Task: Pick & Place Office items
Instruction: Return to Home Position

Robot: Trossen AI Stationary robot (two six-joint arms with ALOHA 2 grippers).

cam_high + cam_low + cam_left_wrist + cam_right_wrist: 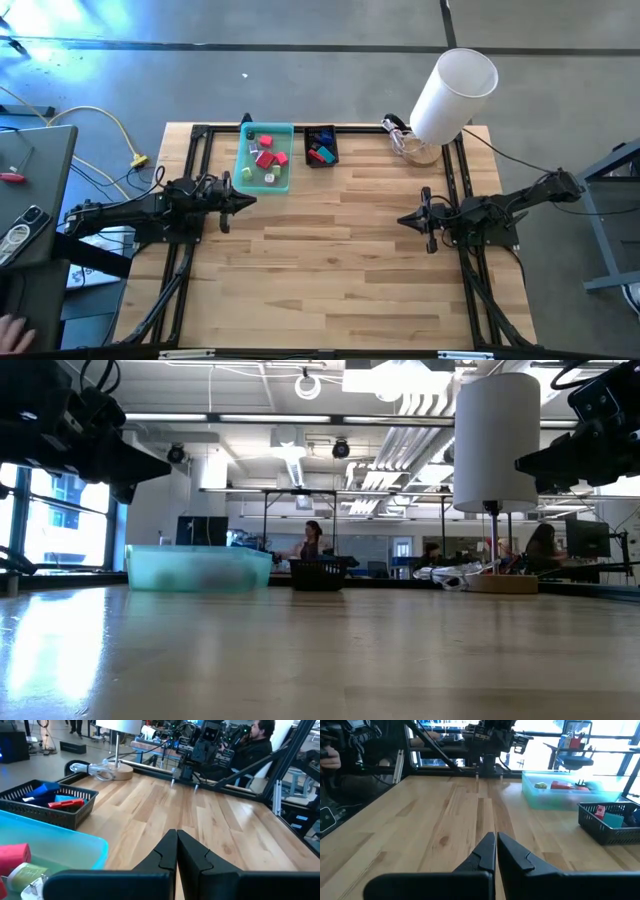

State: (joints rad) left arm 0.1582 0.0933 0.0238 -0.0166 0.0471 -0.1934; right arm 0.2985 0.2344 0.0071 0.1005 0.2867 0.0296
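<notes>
Left gripper hangs over the table's left side, fingers pressed together, empty. Office items sit in the teal tray and black basket at the far edge. Right gripper faces it, fingers together, empty.

Daylight from the windows glares off the wooden table in the low view. From above, light is even and shadows soft; glare washes the floor.
</notes>
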